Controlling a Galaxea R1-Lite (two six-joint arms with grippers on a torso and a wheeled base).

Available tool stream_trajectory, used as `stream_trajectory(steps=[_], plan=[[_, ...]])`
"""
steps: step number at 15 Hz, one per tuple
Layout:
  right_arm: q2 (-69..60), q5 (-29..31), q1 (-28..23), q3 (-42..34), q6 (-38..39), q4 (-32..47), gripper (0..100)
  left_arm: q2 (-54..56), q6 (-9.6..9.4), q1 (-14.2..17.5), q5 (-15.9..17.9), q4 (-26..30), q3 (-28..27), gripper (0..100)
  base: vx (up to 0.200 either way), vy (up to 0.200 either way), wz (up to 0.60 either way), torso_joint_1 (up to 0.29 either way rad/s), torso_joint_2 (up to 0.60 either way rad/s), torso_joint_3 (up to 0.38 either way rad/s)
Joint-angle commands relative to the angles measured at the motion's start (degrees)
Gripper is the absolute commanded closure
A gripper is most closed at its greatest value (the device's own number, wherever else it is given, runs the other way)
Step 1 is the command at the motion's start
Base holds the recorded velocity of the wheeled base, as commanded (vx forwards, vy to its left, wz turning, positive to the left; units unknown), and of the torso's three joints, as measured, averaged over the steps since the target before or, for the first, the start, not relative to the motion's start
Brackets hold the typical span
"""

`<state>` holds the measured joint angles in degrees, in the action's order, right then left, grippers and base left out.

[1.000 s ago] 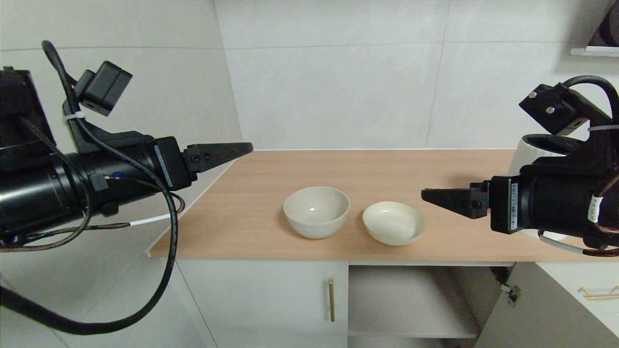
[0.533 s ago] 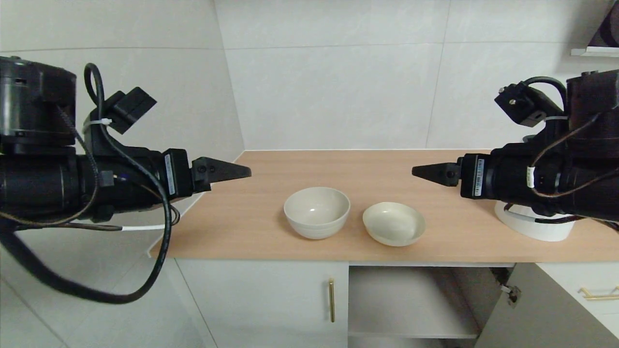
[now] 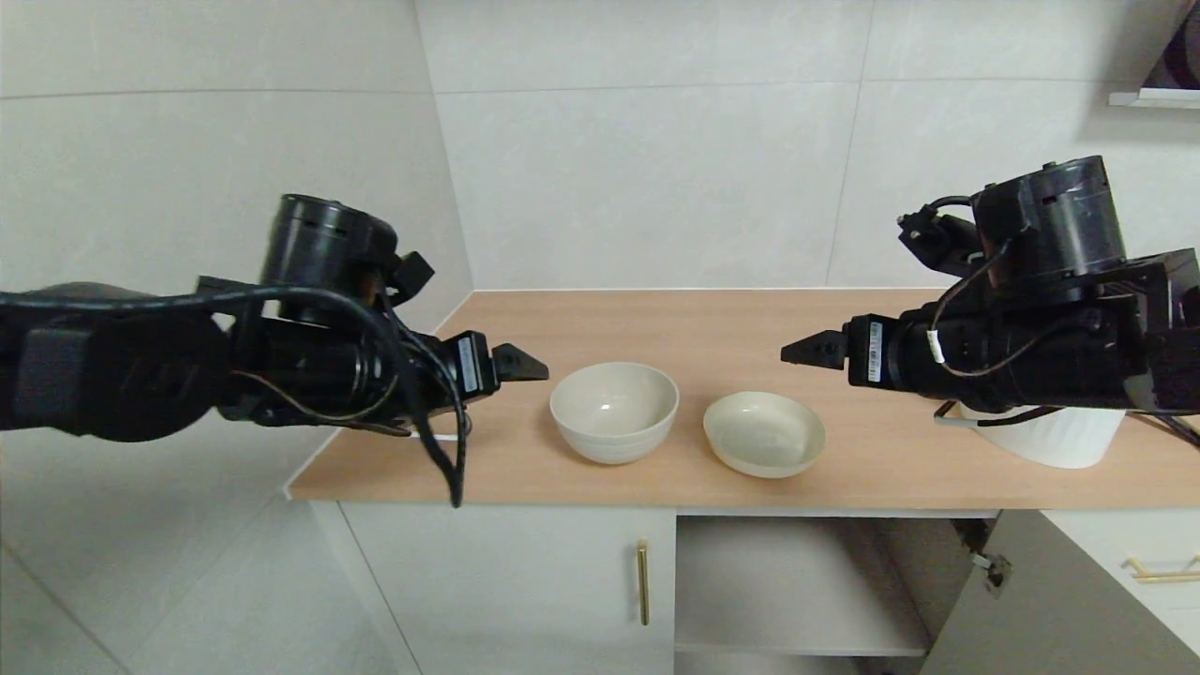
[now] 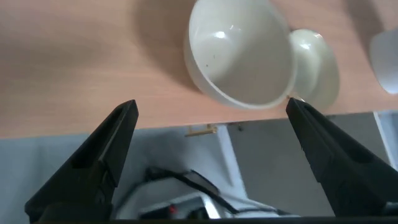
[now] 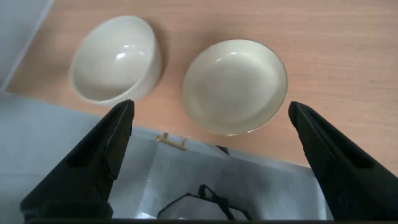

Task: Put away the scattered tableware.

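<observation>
Found deep bowl [image 3: 614,411] and shallow bowl [image 3: 764,433] unstowed on worktop [image 3: 506,441], left claw [image 3: 527,365] and right claw [image 3: 799,352] both wide and empty.

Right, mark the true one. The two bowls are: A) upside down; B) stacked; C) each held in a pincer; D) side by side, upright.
D: the deeper bowl and the shallow bowl sit open side up on the counter, a gap between them.

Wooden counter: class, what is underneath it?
A closed cabinet door with a gold handle, beside an open compartment. Whatever is behind the closed door is hidden.
</observation>
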<state>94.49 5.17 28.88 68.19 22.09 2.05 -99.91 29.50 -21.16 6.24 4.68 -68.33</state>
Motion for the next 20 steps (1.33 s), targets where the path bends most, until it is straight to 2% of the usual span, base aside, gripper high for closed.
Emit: stream_trajectory(steps=[1,5,11,12,20], plan=[[2.45,0.81,-0.05,0.01,-0.29,0.24,0,-8.46,2.75,-1.25,-0.27,-0.02,-3.21,0,0.0,0.0,0.0,0.0,0.0,0.0],[2.37,0.72,-0.05,-0.25,-0.38,0.24,0,-14.08,7.68,-2.48,-0.35,-0.02,-7.26,0,0.0,0.0,0.0,0.0,0.0,0.0],[2.1,0.72,-0.05,-1.05,-0.82,0.24,0,-16.01,7.76,-2.48,-0.27,-0.02,-8.14,0,0.0,0.0,0.0,0.0,0.0,0.0],[2.1,0.72,0.04,-1.31,-0.91,0.15,0,-16.01,7.76,-2.48,-0.35,-0.02,-8.14,100,0.0,0.0,0.0,0.0,0.0,0.0],[2.81,0.9,-0.05,-0.34,-0.91,0.41,0,-15.13,7.76,-2.48,-0.27,0.15,-7.87,100,0.0,0.0,0.0,0.0,0.0,0.0]])
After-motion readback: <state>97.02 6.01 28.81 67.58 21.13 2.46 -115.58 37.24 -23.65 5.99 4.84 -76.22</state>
